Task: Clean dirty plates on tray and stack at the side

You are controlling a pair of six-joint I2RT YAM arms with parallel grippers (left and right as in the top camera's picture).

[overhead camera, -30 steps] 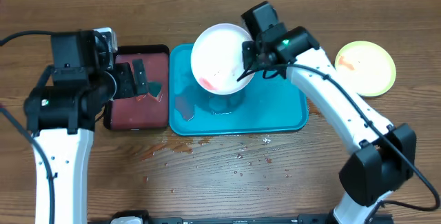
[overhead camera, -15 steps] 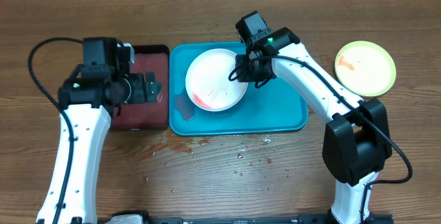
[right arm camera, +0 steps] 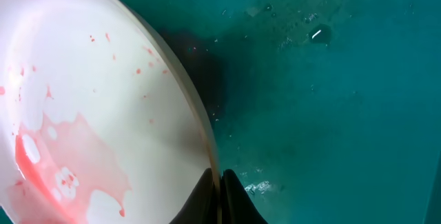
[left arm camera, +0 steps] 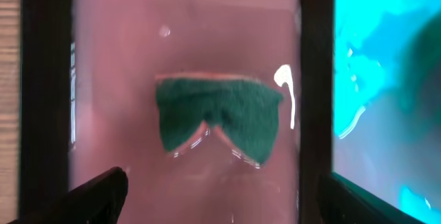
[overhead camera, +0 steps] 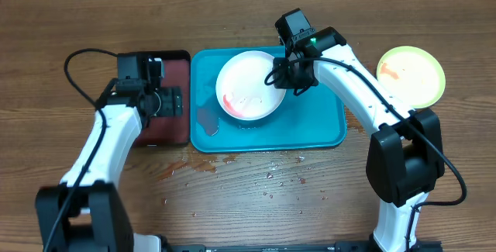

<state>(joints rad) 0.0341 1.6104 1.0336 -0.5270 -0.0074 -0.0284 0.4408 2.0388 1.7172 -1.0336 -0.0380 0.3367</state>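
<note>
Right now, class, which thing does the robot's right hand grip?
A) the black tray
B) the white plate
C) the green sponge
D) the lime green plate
B: the right hand is pinched shut on the rim of the white plate, over the tray.

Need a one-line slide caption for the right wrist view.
Right gripper pinching the rim of the sauce-smeared white plate over the wet turquoise tray.

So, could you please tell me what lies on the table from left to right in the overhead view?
Black tray of reddish liquid → turquoise tray → lime green plate. The white plate overlaps the turquoise tray, so I leave it out.
</note>
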